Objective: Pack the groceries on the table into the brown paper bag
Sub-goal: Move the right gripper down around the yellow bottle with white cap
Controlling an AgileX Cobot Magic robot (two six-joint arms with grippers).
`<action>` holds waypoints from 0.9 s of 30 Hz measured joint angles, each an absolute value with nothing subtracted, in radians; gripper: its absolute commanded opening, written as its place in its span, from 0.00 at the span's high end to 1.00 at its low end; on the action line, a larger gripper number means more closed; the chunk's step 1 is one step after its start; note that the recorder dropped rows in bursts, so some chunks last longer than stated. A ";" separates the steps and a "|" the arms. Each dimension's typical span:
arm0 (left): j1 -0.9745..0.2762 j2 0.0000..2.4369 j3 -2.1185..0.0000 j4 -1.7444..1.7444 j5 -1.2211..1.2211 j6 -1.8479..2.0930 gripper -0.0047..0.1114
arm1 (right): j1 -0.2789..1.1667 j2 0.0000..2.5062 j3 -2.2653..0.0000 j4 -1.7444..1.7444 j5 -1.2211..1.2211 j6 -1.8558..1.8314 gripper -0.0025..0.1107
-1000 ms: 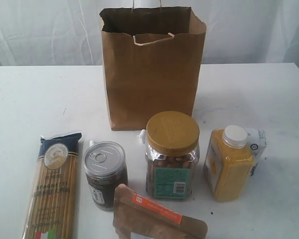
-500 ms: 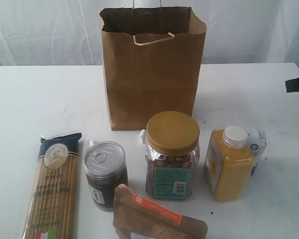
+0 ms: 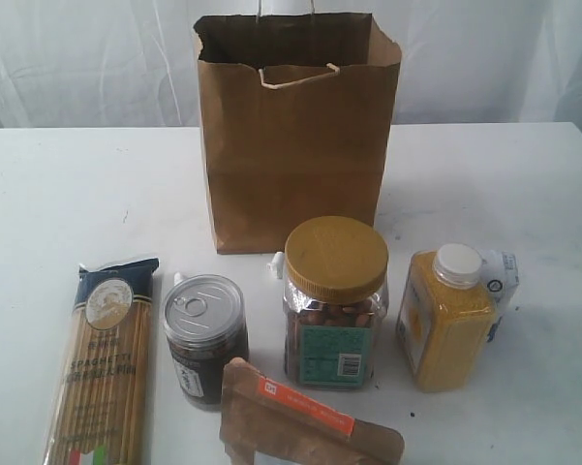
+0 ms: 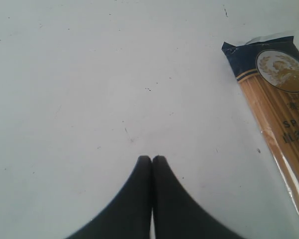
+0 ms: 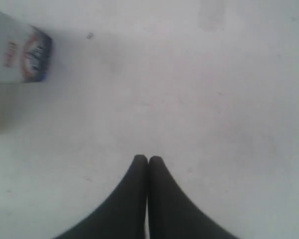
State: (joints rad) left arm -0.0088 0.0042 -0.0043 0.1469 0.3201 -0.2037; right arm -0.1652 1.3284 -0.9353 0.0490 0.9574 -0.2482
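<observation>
Nearest the front edge of the large flat white tabletop (image 3: 68, 194) lies the orange-labelled brown pouch (image 3: 310, 426), its lower part cut off by the frame. It overlaps the foot of the dark pull-tab jar (image 3: 205, 339), which stands upright just behind it. To the left of that jar, the long spaghetti packet (image 3: 102, 373) lies flat, lengthwise, with its dark blue end pointing away. To the right of the dark jar stands the gold-lidded clear nut jar (image 3: 335, 305), upright and filled with brown nuts. Further right is the white-capped yellow bottle (image 3: 445, 320), also upright. The small white-blue carton (image 3: 502, 276) stands just behind the bottle's right shoulder and is partly hidden by it. Behind the whole row, near the middle of the table, the tall brown paper bag (image 3: 295, 155) stands upright with its ragged mouth open and a twisted handle hanging over its front.

The left gripper (image 4: 151, 158) has its dark fingertips pressed together and grips nothing. It hangs over bare table, with the spaghetti packet (image 4: 281, 99) off to one side. The right gripper (image 5: 148, 158) is likewise closed tight and empty above bare table, with the carton (image 5: 20, 55) well apart from it.
</observation>
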 measured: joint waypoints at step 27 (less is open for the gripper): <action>-0.009 0.004 -0.004 0.147 0.320 -0.204 0.96 | 0.189 1.108 -0.760 0.406 0.824 -0.507 0.30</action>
State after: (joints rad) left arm -0.0088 0.0042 -0.0043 0.1469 0.3201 -0.2037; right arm 0.1894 1.1077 -0.7601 0.4061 0.8239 -0.5071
